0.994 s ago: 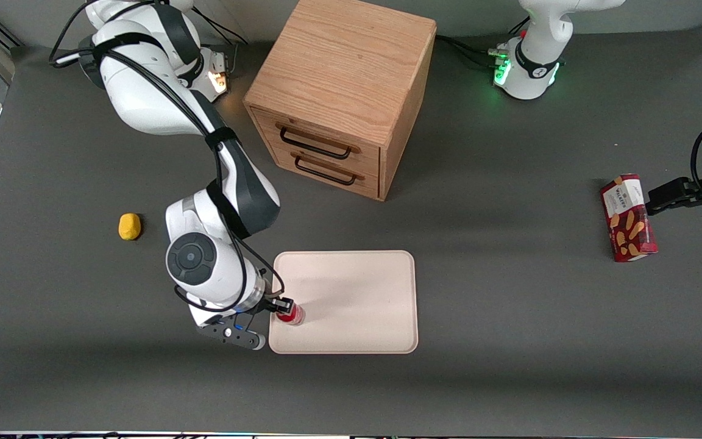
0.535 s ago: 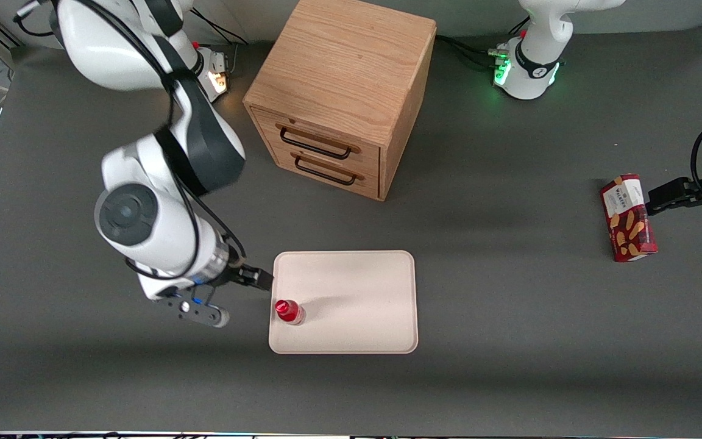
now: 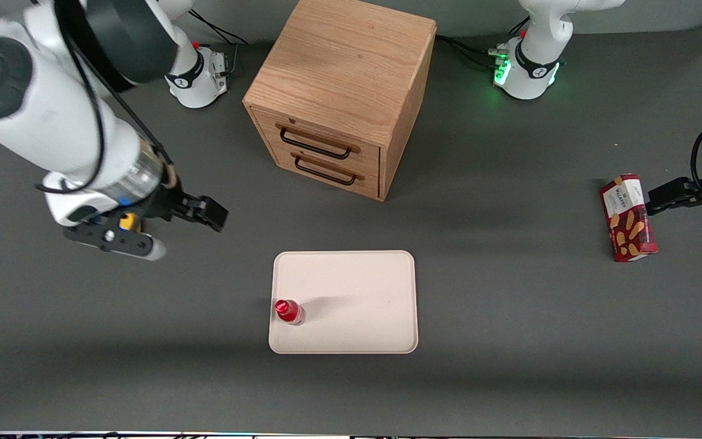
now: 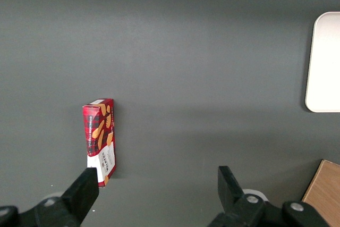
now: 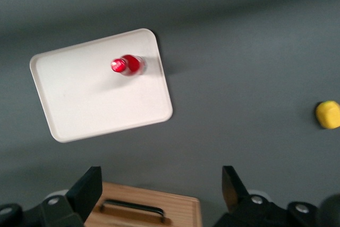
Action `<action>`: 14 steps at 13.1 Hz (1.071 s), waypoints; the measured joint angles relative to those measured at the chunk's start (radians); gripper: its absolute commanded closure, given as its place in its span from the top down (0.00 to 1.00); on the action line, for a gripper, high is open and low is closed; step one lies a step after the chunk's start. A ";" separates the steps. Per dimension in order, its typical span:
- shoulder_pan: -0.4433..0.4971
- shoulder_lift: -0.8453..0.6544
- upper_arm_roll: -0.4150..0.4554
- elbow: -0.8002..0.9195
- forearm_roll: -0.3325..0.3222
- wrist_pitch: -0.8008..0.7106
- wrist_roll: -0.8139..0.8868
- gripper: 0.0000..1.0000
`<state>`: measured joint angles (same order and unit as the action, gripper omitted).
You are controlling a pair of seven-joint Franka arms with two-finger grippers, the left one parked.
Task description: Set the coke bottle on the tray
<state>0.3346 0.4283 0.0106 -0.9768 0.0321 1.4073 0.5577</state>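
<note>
Red and small, the coke bottle was stood upright on the tray, near its edge. The gripper was held high above the table, well apart from it, fingers spread wide and empty.

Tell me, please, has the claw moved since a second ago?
Yes. The claw has left the small red coke bottle, rising away from the cream tray, open.

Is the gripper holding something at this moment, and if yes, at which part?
Nothing is held. The gripper is open and empty, raised above the table toward the working arm's end. The coke bottle stands upright on the tray, apart from it.
</note>
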 measured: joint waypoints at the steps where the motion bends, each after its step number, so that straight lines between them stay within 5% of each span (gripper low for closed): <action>1: -0.065 -0.062 0.024 -0.076 0.000 0.001 -0.070 1.00; 6: -0.379 -0.329 0.099 -0.432 0.000 0.057 -0.416 1.00; 14: -0.409 -0.380 -0.027 -0.570 0.000 0.144 -0.621 1.00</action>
<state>-0.0745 0.0484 -0.0161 -1.5466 0.0317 1.5511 -0.0631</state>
